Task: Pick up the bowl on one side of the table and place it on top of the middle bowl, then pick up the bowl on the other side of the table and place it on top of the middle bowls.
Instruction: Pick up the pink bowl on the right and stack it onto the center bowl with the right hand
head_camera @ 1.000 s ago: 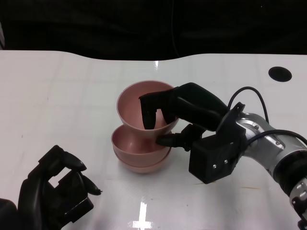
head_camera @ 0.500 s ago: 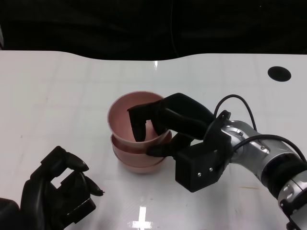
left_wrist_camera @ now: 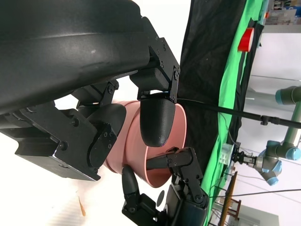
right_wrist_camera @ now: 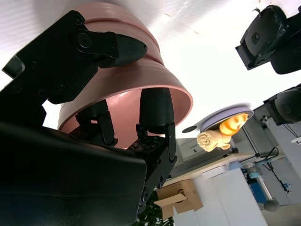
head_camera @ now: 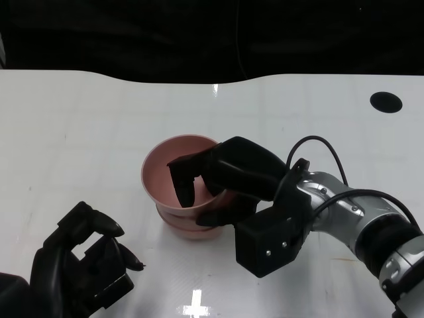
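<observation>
While the right hand (head_camera: pixel 215 179) grips the top pink bowl (head_camera: pixel 173 173) by its rim, with fingers (head_camera: pixel 184 180) inside and a thumb outside, the bowl sits in the pile of pink bowls (head_camera: pixel 192 225) in the middle of the white table (head_camera: pixel 86 126). It looks almost all the way down in the pile. The right wrist view shows the fingers (right_wrist_camera: pixel 157 110) pressed on the inside wall of the bowl. The left hand (head_camera: pixel 79 265) waits near the table's front edge, well apart from the pile. Its fingers are curled in and hold nothing.

What could go wrong? If the hand lets go while the bowl is tilted, the bowl may sit crooked or slide off. If the fingers catch on the rim as they lift out, they may pull the bowl up or tip the whole pile. A sideways bump from the big black hand may push the pile across the smooth table.
</observation>
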You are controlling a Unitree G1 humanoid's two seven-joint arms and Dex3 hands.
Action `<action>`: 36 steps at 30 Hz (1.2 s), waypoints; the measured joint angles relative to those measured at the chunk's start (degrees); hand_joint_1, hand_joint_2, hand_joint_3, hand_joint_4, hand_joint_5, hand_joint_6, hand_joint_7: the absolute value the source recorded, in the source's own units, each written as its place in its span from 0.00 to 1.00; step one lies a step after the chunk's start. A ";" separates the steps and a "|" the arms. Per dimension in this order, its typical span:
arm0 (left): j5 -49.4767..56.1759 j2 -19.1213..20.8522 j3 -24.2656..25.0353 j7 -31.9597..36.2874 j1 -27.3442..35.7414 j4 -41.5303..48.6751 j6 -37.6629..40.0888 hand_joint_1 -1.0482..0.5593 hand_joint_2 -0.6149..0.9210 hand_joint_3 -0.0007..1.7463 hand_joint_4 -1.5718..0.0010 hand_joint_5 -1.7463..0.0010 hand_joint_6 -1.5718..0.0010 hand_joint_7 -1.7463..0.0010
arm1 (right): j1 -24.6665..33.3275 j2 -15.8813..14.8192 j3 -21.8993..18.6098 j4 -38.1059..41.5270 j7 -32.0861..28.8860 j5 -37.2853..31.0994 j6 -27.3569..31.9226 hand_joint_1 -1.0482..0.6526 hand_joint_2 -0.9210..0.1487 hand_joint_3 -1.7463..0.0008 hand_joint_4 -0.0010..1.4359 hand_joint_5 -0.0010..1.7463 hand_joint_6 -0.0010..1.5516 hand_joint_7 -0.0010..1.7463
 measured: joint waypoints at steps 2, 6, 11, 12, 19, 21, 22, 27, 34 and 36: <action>0.00 -0.10 -0.04 0.07 0.00 -0.02 0.01 0.70 0.75 0.82 0.49 0.00 0.59 0.00 | 0.00 0.04 0.05 0.00 -0.02 -0.04 0.00 0.52 0.24 0.53 0.60 1.00 0.43 1.00; -0.02 -0.16 -0.05 0.08 0.00 -0.12 0.04 0.70 0.75 0.82 0.49 0.00 0.59 0.00 | 0.00 0.04 0.05 0.00 -0.01 -0.04 0.15 0.52 0.23 0.53 0.60 1.00 0.43 1.00; -0.14 -0.15 0.07 0.07 0.00 -0.12 0.04 0.69 0.75 0.82 0.50 0.00 0.59 0.00 | 0.00 0.04 0.05 0.21 -0.27 -0.17 0.31 0.52 0.21 0.53 0.60 1.00 0.44 1.00; -0.18 -0.14 0.14 0.07 0.00 -0.11 0.04 0.69 0.75 0.82 0.50 0.00 0.59 0.00 | 0.00 0.04 0.05 0.46 -0.37 -0.20 0.42 0.51 0.21 0.53 0.60 1.00 0.44 1.00; -0.20 -0.14 0.31 0.05 0.00 -0.09 0.04 0.69 0.76 0.81 0.50 0.00 0.59 0.00 | -0.03 0.04 0.03 2.63 -1.03 -0.20 0.64 0.49 0.18 0.56 0.58 1.00 0.42 1.00; -0.20 -0.14 0.30 0.05 0.00 -0.09 0.03 0.69 0.76 0.80 0.50 0.00 0.59 0.00 | -0.11 0.04 0.02 3.02 -1.08 -0.20 0.65 0.49 0.17 0.56 0.58 1.00 0.42 1.00; -0.19 -0.14 0.30 0.05 0.01 -0.09 0.04 0.69 0.76 0.80 0.50 0.00 0.59 0.00 | -0.19 0.04 0.01 3.24 -1.08 -0.20 0.67 0.49 0.17 0.56 0.58 1.00 0.42 1.00; -0.69 -0.14 0.33 -0.02 0.01 -0.09 0.04 0.70 0.77 0.80 0.50 0.00 0.59 0.00 | -0.89 0.06 -0.03 4.77 -1.29 -0.20 1.07 0.49 0.17 0.57 0.58 1.00 0.43 1.00; -0.68 -0.14 0.32 -0.01 0.01 -0.09 0.04 0.70 0.77 0.80 0.49 0.00 0.59 0.00 | -0.90 0.31 0.11 5.29 -2.62 -0.41 1.79 0.50 0.16 0.59 0.59 1.00 0.43 1.00; -0.69 -0.14 0.32 -0.01 0.01 -0.09 0.04 0.70 0.77 0.80 0.49 0.00 0.59 0.00 | -0.90 0.43 0.15 5.30 -2.99 -0.43 1.79 0.50 0.16 0.59 0.60 1.00 0.43 1.00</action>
